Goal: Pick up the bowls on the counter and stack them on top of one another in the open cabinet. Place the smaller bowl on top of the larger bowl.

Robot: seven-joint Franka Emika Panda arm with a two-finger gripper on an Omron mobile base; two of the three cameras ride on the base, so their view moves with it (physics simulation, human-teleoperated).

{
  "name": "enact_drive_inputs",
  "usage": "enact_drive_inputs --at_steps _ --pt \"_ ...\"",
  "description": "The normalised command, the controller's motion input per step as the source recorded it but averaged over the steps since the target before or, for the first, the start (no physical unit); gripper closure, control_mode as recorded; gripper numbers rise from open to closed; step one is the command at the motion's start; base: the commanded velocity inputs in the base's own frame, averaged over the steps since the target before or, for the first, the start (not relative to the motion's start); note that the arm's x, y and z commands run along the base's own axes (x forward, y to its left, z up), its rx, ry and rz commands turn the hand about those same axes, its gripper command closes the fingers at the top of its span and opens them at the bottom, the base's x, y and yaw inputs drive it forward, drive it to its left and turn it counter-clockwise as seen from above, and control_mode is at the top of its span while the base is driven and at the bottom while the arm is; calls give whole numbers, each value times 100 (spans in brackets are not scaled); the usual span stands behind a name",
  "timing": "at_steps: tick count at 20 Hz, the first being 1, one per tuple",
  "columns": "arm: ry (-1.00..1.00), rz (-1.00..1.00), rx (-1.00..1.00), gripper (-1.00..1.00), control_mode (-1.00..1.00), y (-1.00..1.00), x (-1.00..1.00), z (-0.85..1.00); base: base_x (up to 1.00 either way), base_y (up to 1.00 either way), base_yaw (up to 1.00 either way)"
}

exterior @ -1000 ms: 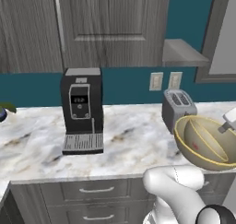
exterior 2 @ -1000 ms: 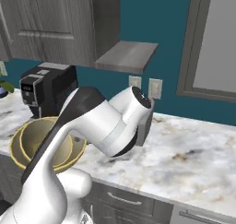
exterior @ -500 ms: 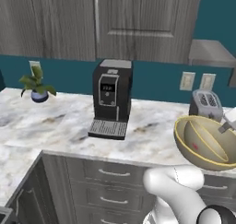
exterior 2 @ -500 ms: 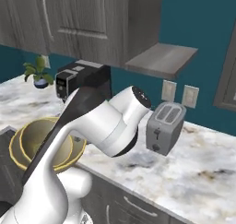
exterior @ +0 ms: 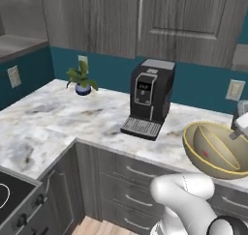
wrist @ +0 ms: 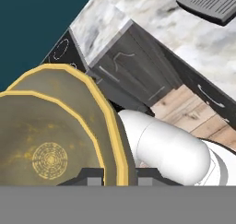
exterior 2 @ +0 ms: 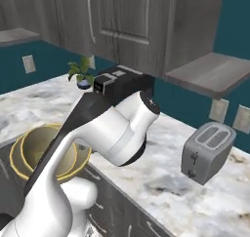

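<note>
The gripper is clamped on the rim of the larger bowl, with the smaller bowl nested inside it; both hang tilted in front of the counter, right of the coffee machine

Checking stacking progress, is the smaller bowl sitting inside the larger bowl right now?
Yes, the smaller bowl nests inside the larger bowl.
</note>
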Motion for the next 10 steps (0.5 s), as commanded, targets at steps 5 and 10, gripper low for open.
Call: enact_drive_inputs --at_steps 5,10 --pt "0 0 0 100 100 0 0 0 -10 11 46" --pt "0 0 0 100 100 0 0 0 -11 12 45"
